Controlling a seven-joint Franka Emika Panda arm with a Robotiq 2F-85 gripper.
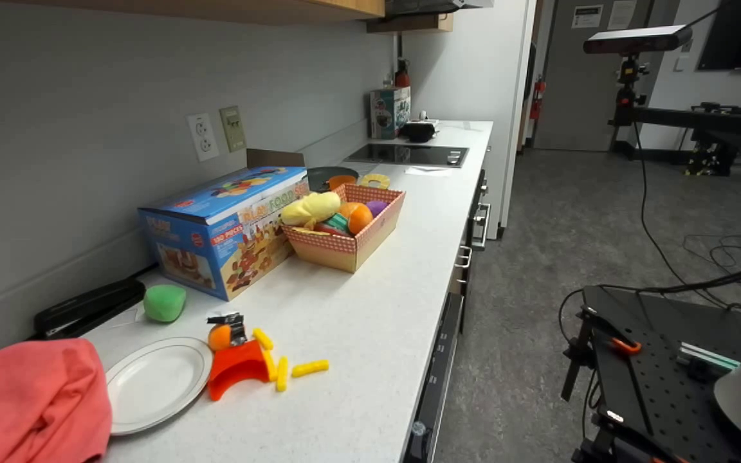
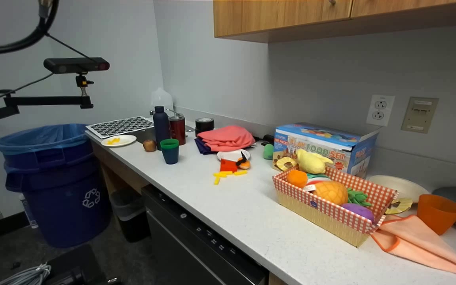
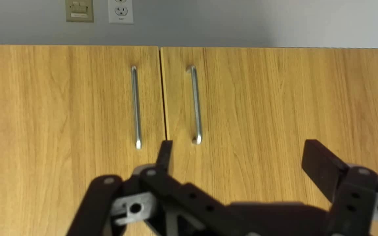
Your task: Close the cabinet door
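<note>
On outward-facing cabinet doors (image 3: 258, 114), handles (image 3: 196, 101) run upright.

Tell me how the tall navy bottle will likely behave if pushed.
The navy bottle would probably tip if shoved near its top, being tall and narrow. Once down, it may well roll, as its body looks round. It might also strike the red tumbler, seemingly close by.
</note>
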